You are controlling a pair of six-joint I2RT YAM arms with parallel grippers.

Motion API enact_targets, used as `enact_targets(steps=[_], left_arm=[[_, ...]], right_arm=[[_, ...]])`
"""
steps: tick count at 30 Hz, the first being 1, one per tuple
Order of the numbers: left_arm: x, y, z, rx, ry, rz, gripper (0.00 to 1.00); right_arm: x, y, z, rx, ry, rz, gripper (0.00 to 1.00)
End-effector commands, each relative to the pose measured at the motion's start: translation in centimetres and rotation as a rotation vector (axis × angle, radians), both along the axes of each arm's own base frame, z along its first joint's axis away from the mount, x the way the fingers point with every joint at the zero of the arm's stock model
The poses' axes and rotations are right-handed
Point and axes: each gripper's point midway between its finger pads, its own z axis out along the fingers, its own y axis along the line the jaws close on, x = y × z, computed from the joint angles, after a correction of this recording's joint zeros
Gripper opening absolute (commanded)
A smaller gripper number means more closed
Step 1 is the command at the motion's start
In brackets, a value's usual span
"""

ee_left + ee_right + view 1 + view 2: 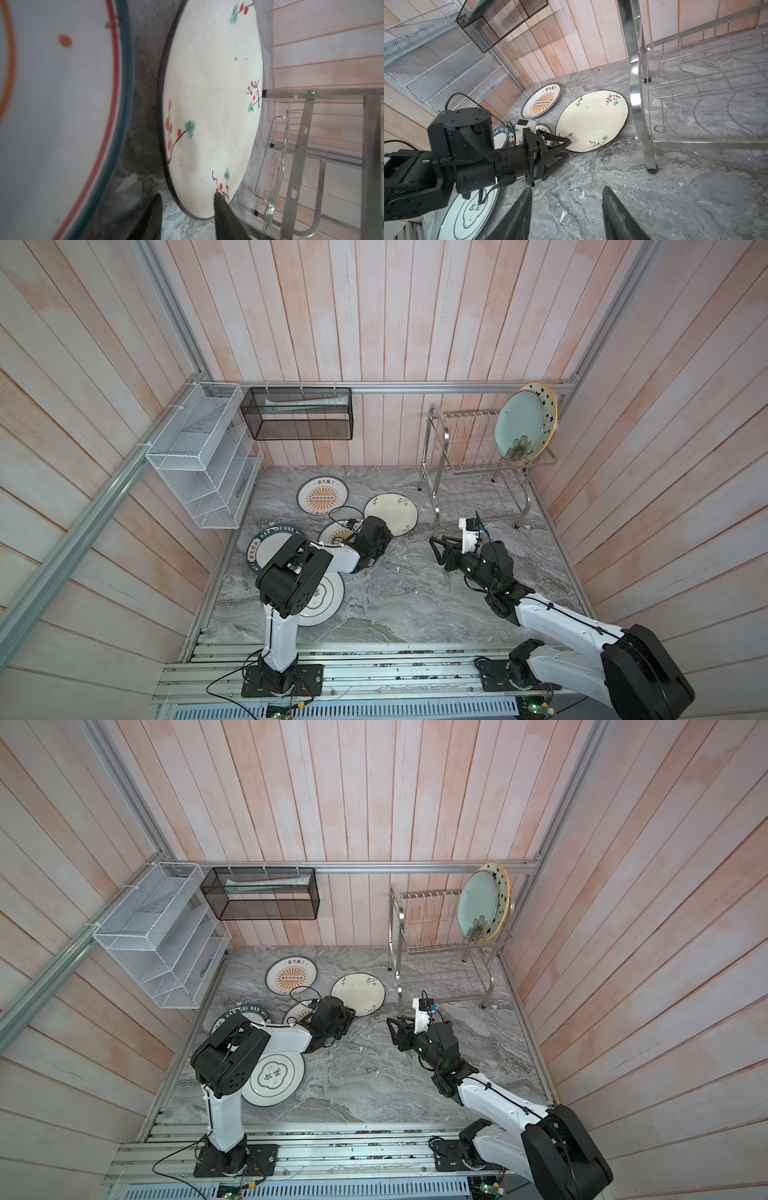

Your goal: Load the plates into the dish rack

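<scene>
A cream plate (392, 512) (593, 118) with red berry sprigs lies flat on the marble to the left of the dish rack (440, 439) (636, 83). My left gripper (568, 148) (187, 195) straddles its near rim, jaws open, one finger over the plate face. My right gripper (434, 549) (566, 188) hovers open over bare marble, holding nothing. The pale-blue plate (517, 423) and the star plate (548, 406) stand in the rack's upper tier. One orange sunburst plate (323, 497) lies further back, a second one (334, 533) partly under my left wrist.
A dark-green lettered plate (266, 545) and a green-ringed plate (274, 1077) lie under my left arm. A white mesh shelf (199, 456) and a black mesh box (297, 414) hang on the back-left walls. Wood panels enclose three sides.
</scene>
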Motion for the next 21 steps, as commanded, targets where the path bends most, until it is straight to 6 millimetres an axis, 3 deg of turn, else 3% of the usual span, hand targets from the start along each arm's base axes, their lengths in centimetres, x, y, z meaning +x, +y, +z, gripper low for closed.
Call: enact_targets(steps=[1, 13, 21], left_arm=[[0.1, 0.4, -1.1, 0.029, 0.028, 0.04, 0.37], [0.7, 0.1, -1.8, 0.03, 0.024, 0.044, 0.36], [0.7, 0.4, -2.5, 0.04, 0.031, 0.055, 0.25]], right_arm=[[-0.3, -0.2, 0.3, 0.009, -0.018, 0.009, 0.55], [-0.3, -0.9, 0.6, 0.015, -0.022, 0.004, 0.55], [-0.2, -1.0, 0.8, 0.017, -0.025, 0.003, 0.55]])
